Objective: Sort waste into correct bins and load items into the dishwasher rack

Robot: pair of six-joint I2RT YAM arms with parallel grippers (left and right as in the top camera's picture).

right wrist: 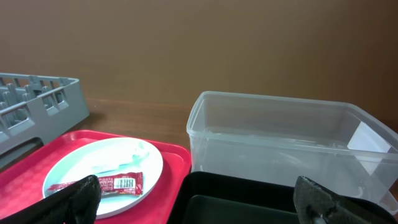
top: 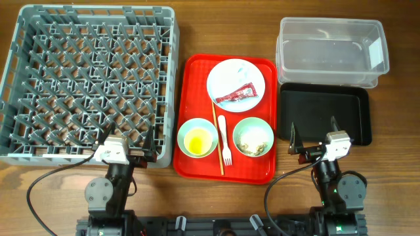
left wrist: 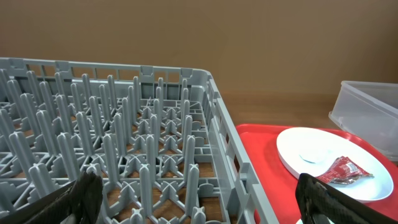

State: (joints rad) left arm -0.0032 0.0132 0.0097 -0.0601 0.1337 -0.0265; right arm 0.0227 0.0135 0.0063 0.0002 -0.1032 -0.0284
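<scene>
The grey dishwasher rack (top: 39, 85) fills the left of the table and is seen close up in the left wrist view (left wrist: 124, 143). On the red serving tray (top: 197, 98) lie a white plate (top: 223, 75) with a red sachet wrapper (top: 236, 96) and a small white scrap (top: 239, 69), a pale bowl (top: 186, 145) holding a yellow liquid (top: 197, 139), a bowl with rice-like scraps (top: 253, 137), a white fork (top: 224, 141) and a chopstick (top: 217, 134). The clear tub (top: 331, 51) and black tray (top: 325, 115) stand right. My left gripper (top: 128, 143) and right gripper (top: 315, 139) are open and empty.
The plate (right wrist: 102, 168) with the wrapper (right wrist: 99, 185) shows in the right wrist view, beside the clear tub (right wrist: 286, 137) and black tray (right wrist: 249, 199). The plate also shows in the left wrist view (left wrist: 323, 155). Cables run along the table's front edge.
</scene>
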